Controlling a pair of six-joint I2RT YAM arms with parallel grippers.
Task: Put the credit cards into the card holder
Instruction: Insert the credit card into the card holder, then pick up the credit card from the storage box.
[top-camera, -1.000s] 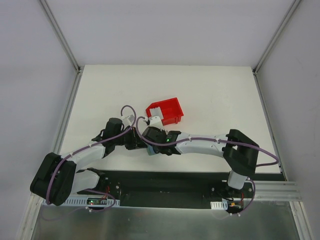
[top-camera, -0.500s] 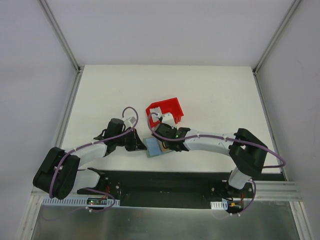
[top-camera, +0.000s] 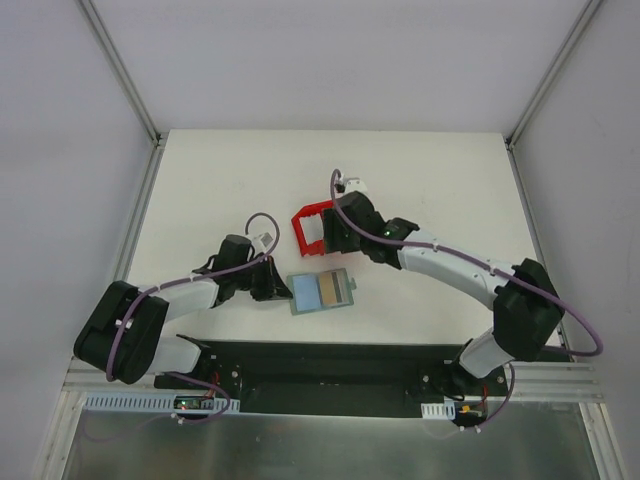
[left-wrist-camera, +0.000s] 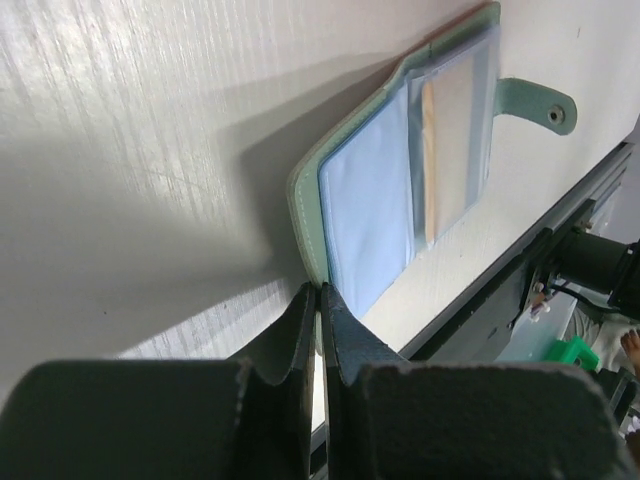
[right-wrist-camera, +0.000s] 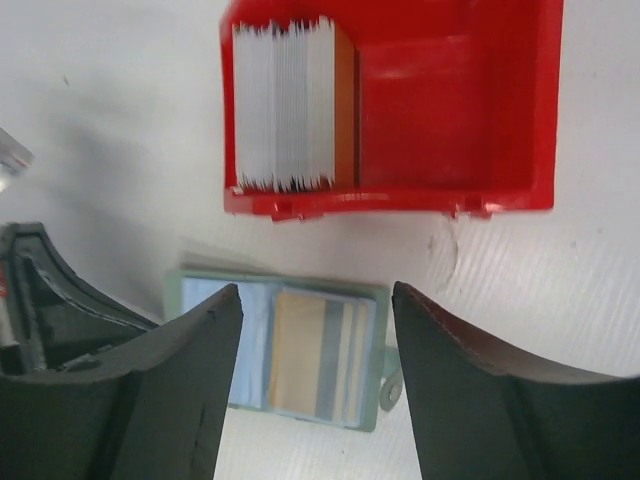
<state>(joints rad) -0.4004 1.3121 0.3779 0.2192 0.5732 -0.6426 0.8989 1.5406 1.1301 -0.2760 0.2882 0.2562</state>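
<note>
Left fingers pinch the edge of the grey-green folding wallet; right fingers, spread empty, have withdrawn to the red plastic bin

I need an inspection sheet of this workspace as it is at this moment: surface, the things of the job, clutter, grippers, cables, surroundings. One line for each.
Surface: white table, with a faint scuff below the red bin.
Job's things: card holder is open, its gripped end held up off the table; orange card sits in its half by the snap tab; stack of cards stands on edge in the red bin.
Clutter: nothing seen.
Grippers: left gripper appears shut on the card holder's edge; right gripper is open and empty, by the red bin.
Cables: purple cables run along both arms, none across the card holder.
Surroundings: grey walls, metal frame rails.
</note>
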